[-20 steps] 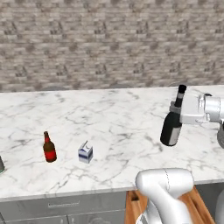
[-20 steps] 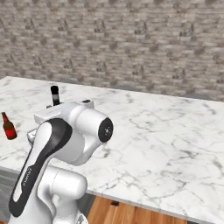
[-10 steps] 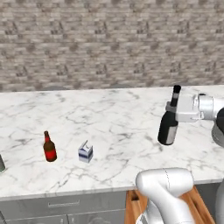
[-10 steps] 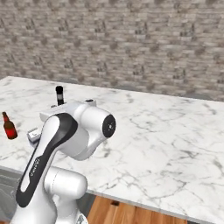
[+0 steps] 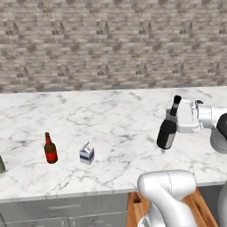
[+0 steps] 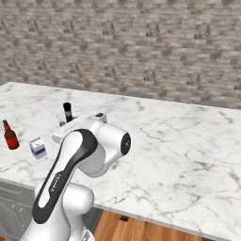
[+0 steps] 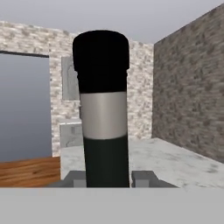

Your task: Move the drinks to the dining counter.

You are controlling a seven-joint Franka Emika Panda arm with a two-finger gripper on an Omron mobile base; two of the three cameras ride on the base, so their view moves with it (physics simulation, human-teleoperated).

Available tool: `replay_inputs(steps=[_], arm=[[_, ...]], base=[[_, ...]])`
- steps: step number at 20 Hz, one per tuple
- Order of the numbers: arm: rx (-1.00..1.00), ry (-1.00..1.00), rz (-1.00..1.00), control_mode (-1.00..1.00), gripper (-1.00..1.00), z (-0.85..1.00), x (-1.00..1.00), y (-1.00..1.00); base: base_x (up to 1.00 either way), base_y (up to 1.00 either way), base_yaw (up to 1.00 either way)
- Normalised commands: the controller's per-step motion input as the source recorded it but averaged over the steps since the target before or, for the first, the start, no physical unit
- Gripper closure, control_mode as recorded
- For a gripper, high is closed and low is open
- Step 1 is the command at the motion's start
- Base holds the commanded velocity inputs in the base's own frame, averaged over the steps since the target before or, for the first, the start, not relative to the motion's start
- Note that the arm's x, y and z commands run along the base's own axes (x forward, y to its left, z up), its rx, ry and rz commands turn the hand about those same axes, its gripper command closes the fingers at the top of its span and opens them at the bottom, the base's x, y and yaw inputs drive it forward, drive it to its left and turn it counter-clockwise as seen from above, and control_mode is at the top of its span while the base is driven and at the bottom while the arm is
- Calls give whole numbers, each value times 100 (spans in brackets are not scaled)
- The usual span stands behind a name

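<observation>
My gripper (image 5: 181,116) is shut on the neck of the tall black wine bottle (image 5: 168,131), which leans with its top to the right over the right part of the white marble dining counter (image 5: 111,115). In the hand view the bottle's neck (image 7: 104,109) rises between the fingertips (image 7: 75,179). The bottle's cap (image 6: 68,112) peeks out behind my arm in the right base view. The red-brown beer bottle (image 5: 50,149) and the milk carton (image 5: 87,154) stand at the front left. A sliver of the green bottle (image 5: 1,165) shows at the left edge.
A brick wall (image 5: 111,44) runs along the counter's far side. Grey drawer fronts (image 5: 66,213) lie under the front edge, with wooden floor (image 6: 141,228) below. My own arm (image 6: 84,155) covers part of the counter's left in the right base view.
The gripper has carried the wine bottle a little to the left and slightly lower. The beer bottle and the carton have stayed put.
</observation>
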Motion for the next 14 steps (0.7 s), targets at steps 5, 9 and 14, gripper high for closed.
replay_inputs(steps=[5,9,14], arm=[[0,-7,4,-100,100,-29,23,0],[-2,4,-1,-100,100,-4,32,0],[-5,5,-5,-100,100,-18,28,0]], base=[[0,0,0],[0,0,0],[0,0,0]])
